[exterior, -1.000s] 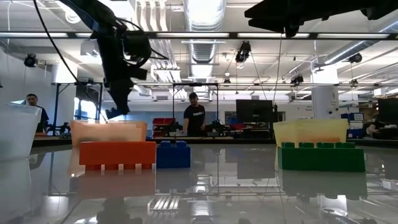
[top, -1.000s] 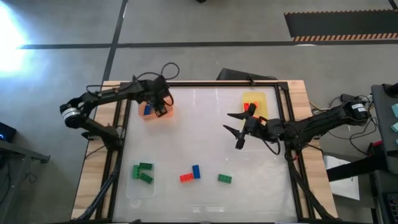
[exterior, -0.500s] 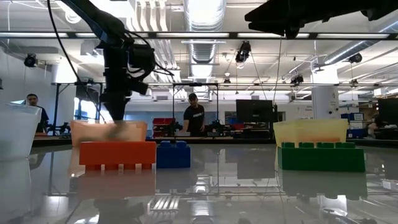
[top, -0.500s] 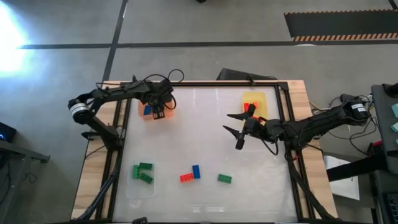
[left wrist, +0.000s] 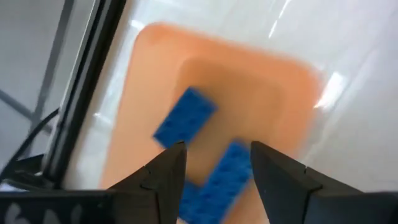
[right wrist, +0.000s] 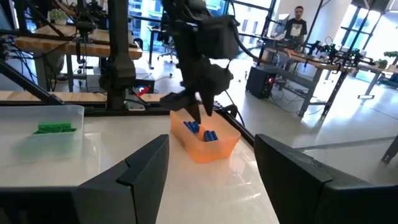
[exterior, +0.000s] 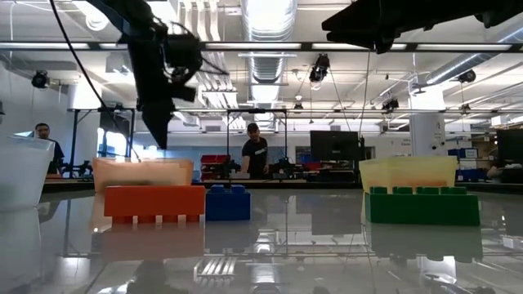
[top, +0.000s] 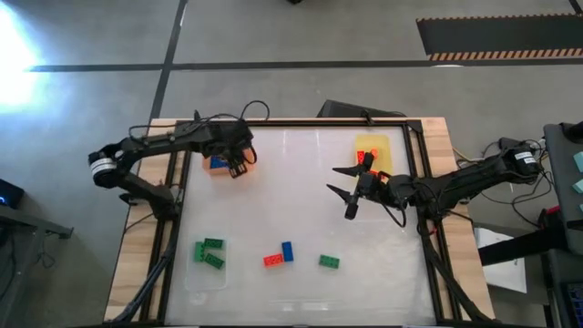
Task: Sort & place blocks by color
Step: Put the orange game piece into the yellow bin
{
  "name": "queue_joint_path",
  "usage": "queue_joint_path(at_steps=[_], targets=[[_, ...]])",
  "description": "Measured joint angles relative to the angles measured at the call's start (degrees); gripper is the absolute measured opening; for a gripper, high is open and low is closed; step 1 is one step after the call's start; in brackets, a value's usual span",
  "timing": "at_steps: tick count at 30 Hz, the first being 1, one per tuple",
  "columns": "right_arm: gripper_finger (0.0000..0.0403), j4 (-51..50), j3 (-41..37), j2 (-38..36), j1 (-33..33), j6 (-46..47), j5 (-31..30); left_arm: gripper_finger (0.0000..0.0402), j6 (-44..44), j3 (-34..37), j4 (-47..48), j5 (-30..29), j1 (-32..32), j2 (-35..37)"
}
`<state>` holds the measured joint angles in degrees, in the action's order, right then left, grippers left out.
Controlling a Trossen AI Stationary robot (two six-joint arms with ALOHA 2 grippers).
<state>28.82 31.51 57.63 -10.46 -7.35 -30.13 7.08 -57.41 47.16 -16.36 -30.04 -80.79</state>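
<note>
White counter [top: 301, 196], blocks partly sorted.
Left pincer [top: 240, 164] hangs released over three blue blocks [left wrist: 185, 116] in the orange tray [top: 211, 168]; right pincer [top: 343, 191] gapes empty.

no readable text, labels, brands, numbers or signs anywhere except partly cut-off digits on the left gripper

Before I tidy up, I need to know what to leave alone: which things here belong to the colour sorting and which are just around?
Part of the job:
blue blocks in the orange tray
green blocks in the clear tray
yellow tray
loose red block, blue block, green block

Just around:
table frame
cables
</note>
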Motion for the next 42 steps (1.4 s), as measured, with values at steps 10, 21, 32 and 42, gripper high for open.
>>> queue_joint_path(at_steps=[10, 21, 32, 42], targets=[[0.0226, 0.0, 0.0, 0.0, 0.0, -0.11, 0.0, 0.0164, -18.91, 0.0, -5.63, 1.12, 21.32, 6.46], [0.0226, -0.35, 0.0, 0.02, 0.0, -0.15, 0.0, 0.0164, -29.65, 0.36, -19.93, 1.28, 44.19, 1.5], [0.0226, -0.84, 0.0, 0.02, 0.0, -0.15, 0.0, 0.0164, -44.23, -1.03, -22.68, 8.12, 53.02, -9.87], [0.0226, -0.87, 0.0, 0.02, 0.0, -0.13, 0.0, 0.0194, -44.31, -5.61, -22.57, 16.42, 55.24, -18.21]])
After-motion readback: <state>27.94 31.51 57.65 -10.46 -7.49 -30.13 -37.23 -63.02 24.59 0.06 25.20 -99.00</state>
